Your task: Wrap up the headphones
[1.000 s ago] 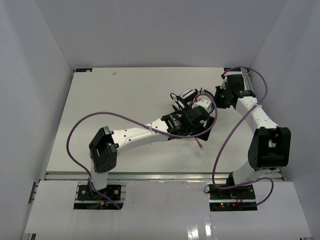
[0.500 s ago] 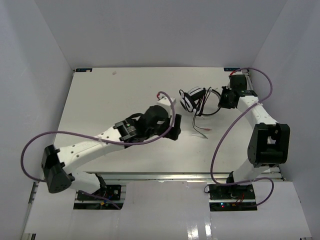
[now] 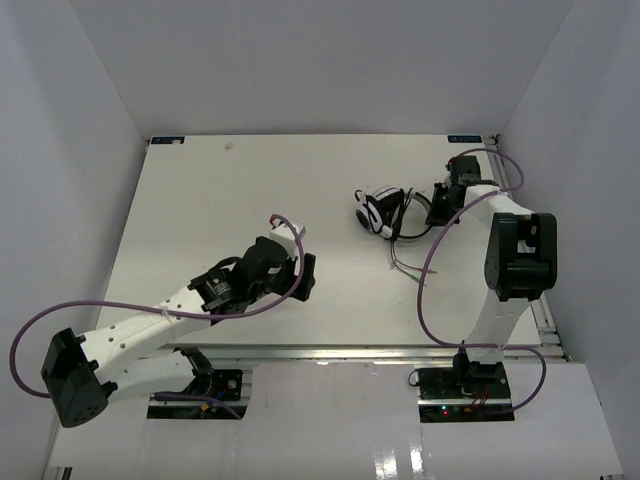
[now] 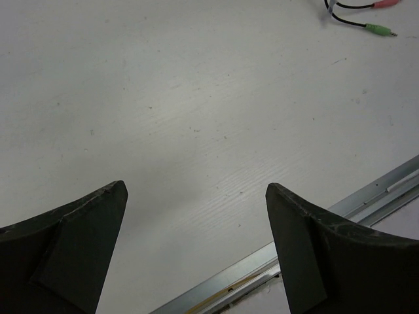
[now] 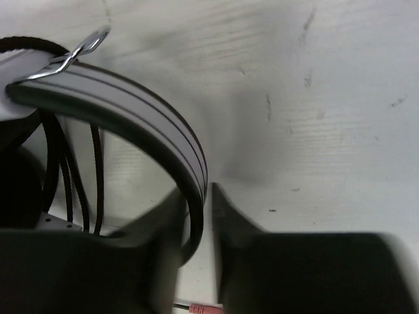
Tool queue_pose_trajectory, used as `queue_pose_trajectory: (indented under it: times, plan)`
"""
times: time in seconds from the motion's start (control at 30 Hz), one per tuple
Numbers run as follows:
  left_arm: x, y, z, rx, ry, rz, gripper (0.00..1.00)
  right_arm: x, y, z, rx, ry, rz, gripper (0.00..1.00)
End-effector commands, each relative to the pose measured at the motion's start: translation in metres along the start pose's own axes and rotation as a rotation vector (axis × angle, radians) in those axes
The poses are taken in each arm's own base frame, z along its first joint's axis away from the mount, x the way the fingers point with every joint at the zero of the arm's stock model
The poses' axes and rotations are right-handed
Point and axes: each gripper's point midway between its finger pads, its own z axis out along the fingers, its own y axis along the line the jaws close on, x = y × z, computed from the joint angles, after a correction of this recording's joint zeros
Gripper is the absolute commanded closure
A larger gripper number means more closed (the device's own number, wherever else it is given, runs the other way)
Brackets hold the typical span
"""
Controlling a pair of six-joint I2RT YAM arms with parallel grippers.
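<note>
I see the white-and-black over-ear headphones lying on the white table, toward 2 o'clock from its centre, with the thin black cable trailing toward 5 o'clock. My right gripper sits at their 3 o'clock, the headband between its nearly closed fingers; I cannot tell whether it is clamped. My left gripper hangs released near 7 o'clock.

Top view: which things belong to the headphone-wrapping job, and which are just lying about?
Job: headphones, their black cable, right gripper with jaws around the headband.
Not job: purple robot cables, metal edge rail; left gripper open, idle.
</note>
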Motion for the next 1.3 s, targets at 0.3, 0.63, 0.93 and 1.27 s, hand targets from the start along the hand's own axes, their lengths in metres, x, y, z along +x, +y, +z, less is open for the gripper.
queue_pose_trajectory:
  times: [0.3,0.63,0.93,1.27]
  plan:
    - [0.012,0.026,-0.007,-0.056,-0.081,0.041,0.02,-0.022,0.008,-0.061,-0.054,-0.157,-0.24,0.1]
    - [-0.007,0.007,-0.032,0.091,-0.202,0.048,0.02,0.017,0.015,-0.18,-0.095,-0.435,-0.441,0.1]
    - [-0.003,-0.002,-0.054,0.189,-0.217,0.101,0.02,0.044,0.009,-0.227,-0.081,-0.612,-0.401,0.1]
    - [-0.007,0.001,-0.057,0.178,-0.249,0.109,0.02,0.042,0.0,-0.237,-0.06,-0.62,-0.447,0.1]
